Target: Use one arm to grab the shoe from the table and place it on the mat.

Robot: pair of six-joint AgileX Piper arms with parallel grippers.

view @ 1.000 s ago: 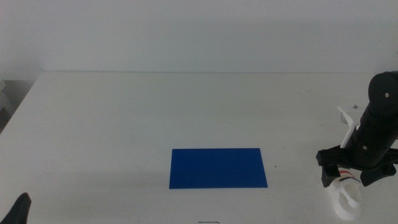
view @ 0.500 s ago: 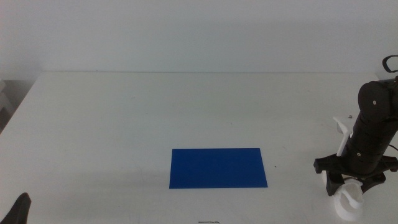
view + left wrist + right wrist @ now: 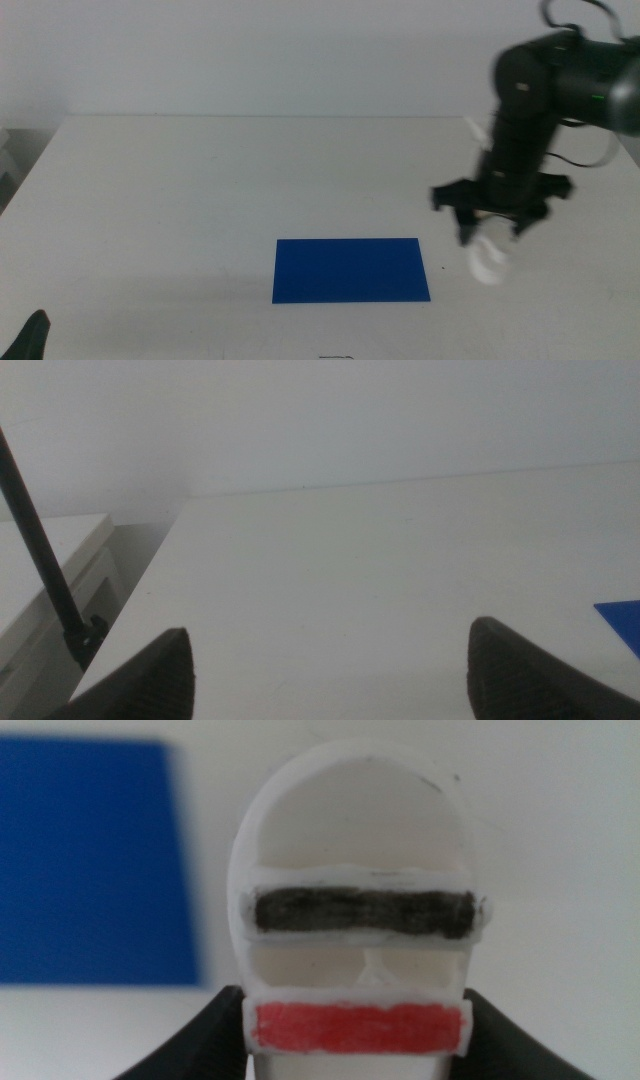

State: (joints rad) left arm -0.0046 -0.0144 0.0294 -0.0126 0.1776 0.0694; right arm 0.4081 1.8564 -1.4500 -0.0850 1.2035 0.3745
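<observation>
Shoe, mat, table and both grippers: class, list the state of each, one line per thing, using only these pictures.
shoe: held off the table, beside the mat's right end, not on it.
mat: flat on the table, nothing on it.
table: bears the mat.
right gripper: shut on the shoe, above the table right of the mat.
left gripper: open, holding nothing, waiting at the table's near left corner.

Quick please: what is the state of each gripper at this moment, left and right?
Left gripper: open, holding nothing, waiting at the table's near left corner.
Right gripper: closed on the shoe, carrying it beside the mat.
</observation>
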